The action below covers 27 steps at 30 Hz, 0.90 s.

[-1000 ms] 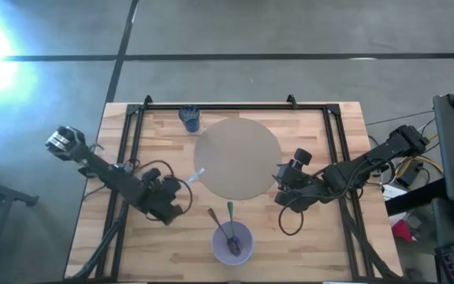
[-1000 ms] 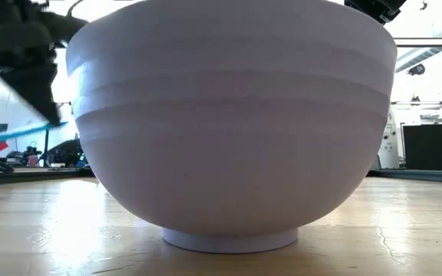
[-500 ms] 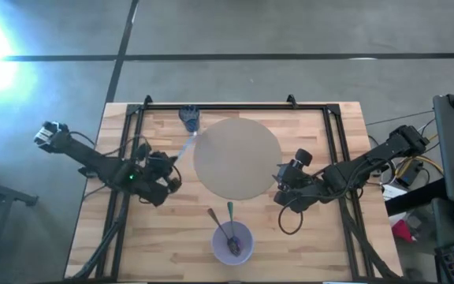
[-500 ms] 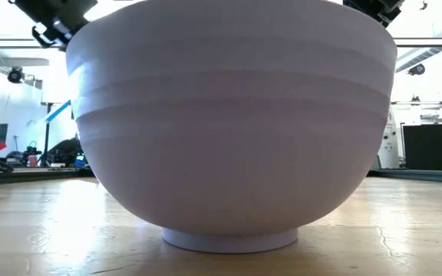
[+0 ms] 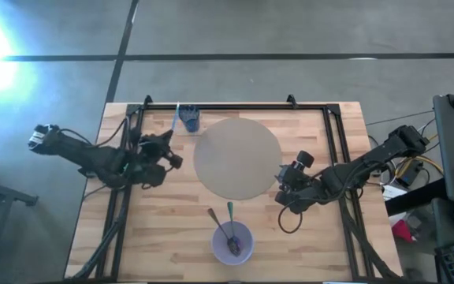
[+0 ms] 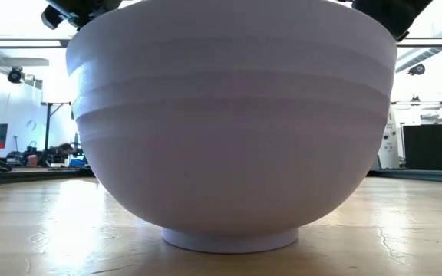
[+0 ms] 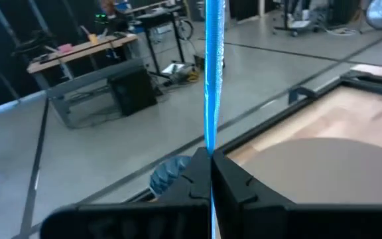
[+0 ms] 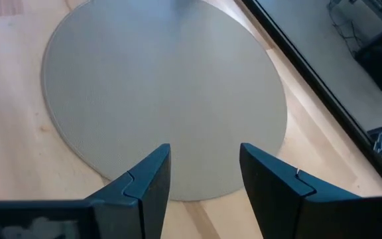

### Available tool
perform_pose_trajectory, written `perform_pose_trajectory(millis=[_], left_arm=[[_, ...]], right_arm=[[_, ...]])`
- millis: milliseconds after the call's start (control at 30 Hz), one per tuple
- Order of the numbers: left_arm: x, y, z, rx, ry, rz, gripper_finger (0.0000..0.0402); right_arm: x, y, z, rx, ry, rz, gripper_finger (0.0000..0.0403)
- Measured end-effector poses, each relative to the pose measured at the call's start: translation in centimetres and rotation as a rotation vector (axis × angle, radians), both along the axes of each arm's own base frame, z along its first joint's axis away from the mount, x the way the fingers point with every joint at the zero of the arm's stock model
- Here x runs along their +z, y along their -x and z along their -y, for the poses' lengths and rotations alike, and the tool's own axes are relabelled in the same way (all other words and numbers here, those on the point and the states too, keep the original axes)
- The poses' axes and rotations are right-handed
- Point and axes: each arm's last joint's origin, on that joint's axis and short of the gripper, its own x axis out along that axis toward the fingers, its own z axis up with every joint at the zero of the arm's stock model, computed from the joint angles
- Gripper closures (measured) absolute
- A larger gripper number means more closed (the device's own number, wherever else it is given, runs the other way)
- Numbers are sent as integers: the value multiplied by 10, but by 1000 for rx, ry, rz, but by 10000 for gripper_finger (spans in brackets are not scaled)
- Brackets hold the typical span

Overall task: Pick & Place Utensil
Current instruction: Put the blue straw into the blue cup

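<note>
While my left hand [image 5: 166, 150] is clamped shut on it, the light blue utensil [image 7: 213, 73] stands out from between the two dark fingers as a thin, flat, translucent plastic strip, its far end reaching toward the back edge of the surface [image 5: 321, 237] in the high view, close beside a small dark blue object [image 5: 189, 117] whose shape I cannot make out. That hand sits over the left rear part of the pale, plank-grained wooden surface, just left of the round grey mat [image 5: 237, 158], a flat disc with a fine woven look and a neat edge. My right hand [image 5: 284, 192] is at the mat's right front rim with its fingers spread apart, nothing between them; its wrist view looks straight onto the mat through the gap. Near the front edge stands the lavender bowl [image 5: 232, 241], smooth and round with faint horizontal ridges on its wall and a short foot ring, filling most of the low view. Two slim utensils [image 5: 225, 224] lean in it, one dark-handled and one green, handles poking out over the rim toward the mat. A black metal frame [image 5: 235, 106] runs around the back and sides.
</note>
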Motion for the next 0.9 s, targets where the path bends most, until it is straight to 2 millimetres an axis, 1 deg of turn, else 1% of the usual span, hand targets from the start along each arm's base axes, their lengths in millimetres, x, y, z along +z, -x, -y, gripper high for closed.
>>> perform_pose_trajectory(millis=[167,267,333,433,500,667,900], left_arm=[[6,-11,-9,37,-12,24,401],[7,-20,-15,23,0,50,401],[9,-28,-19,-54,37,71,401],[14,-41,-26,-222,73,99,401],[18,-45,-32,-240,52,118,401],[26,-47,-55,-241,25,163,401],[24,-46,-94,-219,30,163,401]], right_arm=[[-5,0,0,4,-18,3,225],[-7,-1,-1,5,-24,12,225],[-8,0,-1,6,-25,8,225],[-9,0,-1,7,-30,10,225],[-9,-1,-1,8,-33,16,225],[-9,-1,-1,15,-51,9,225],[-9,-1,-2,15,-53,10,225]])
